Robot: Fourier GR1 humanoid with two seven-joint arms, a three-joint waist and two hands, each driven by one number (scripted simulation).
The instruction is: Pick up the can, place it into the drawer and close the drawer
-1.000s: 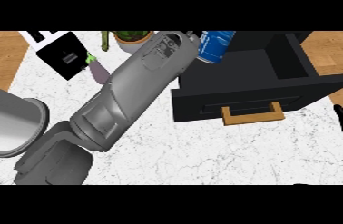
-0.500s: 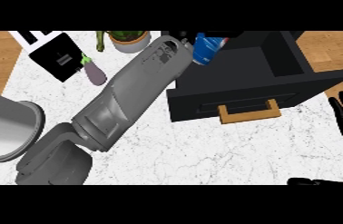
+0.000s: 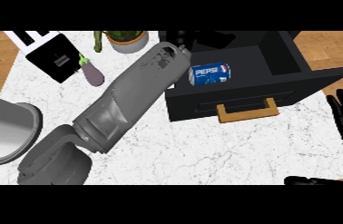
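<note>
- A grey pot sits at the counter's left edge, cut off by the view, just left of the arm's near end.
- Far left stands a black box, with an eggplant just right of it and a potted plant at the far edge.
- The left forearm slants from near left to far middle, passing just right of the eggplant.
- The left hand is dark against the drawer's far-left corner; whether it is open or closed cannot be told.
- The can lies on its side inside the open drawer, by the left wall, just right of the wrist, with nothing round it.
- The wooden handle faces near; bare marble lies open in front.
- The right hand rests at the right edge, fingers straight, holding nothing.
</note>
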